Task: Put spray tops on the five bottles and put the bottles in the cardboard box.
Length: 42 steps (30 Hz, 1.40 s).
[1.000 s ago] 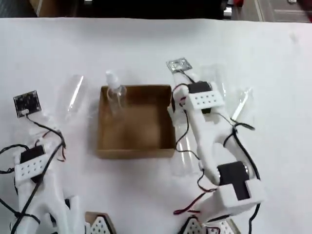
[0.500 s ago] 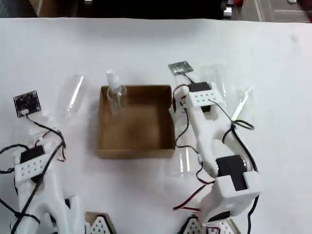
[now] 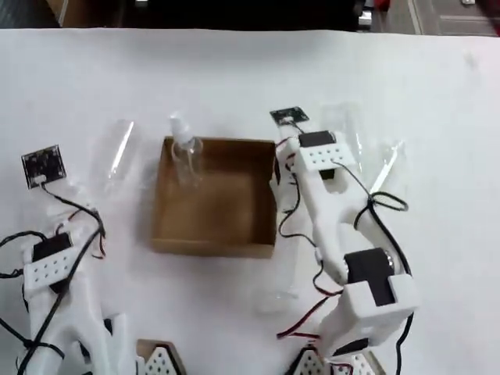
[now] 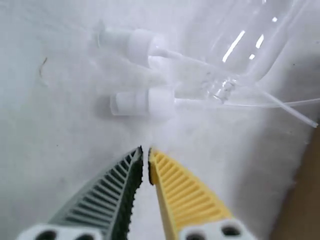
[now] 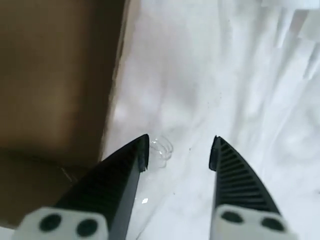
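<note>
Left wrist: L gripper closed, empty | R gripper spread, empty, beside cardboard box

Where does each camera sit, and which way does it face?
High view: fixed overhead, looking down on the cardboard box, left arm, right arm.
Left wrist view: on the left arm, looking past the shut left gripper at two spray tops.
Right wrist view: on the right arm, looking past the open right gripper at a clear bottle.
High and right wrist views share the box.
</note>
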{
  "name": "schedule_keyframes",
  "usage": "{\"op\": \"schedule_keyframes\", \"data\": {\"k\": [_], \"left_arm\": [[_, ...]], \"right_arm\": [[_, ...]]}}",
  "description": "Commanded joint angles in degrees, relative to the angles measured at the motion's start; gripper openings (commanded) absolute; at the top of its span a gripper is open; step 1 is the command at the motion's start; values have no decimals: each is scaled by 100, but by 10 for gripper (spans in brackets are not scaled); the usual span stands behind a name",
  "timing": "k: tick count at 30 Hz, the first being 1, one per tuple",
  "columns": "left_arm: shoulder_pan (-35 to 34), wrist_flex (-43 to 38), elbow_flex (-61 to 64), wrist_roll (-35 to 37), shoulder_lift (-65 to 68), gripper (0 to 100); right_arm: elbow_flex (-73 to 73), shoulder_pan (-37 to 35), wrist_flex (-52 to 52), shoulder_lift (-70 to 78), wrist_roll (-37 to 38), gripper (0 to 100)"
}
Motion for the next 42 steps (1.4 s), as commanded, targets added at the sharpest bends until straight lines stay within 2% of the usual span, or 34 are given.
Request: {"op": "schedule_keyframes", "data": {"k": [1,7,14,24,30,33,42], "left_arm": [[75,-88,-44,-44,-4,24],[75,-88,-44,-44,-4,24],[75,-88,-35,-44,-4,24],[75,-97,-35,-44,-4,24],[163,-88,-35,-44,-4,24],[163,-88,-35,-44,-4,24],[163,-88,-35,-44,-4,24]], "right_arm": [[-123,-84,101,-409,-158,179],[123,-48,-277,-110,-396,178],[132,-13,-251,22,-387,176],[105,831,136,22,-387,176],[149,593,523,-479,-624,176],[422,611,286,-716,-905,176],[633,655,101,-268,-967,176]]}}
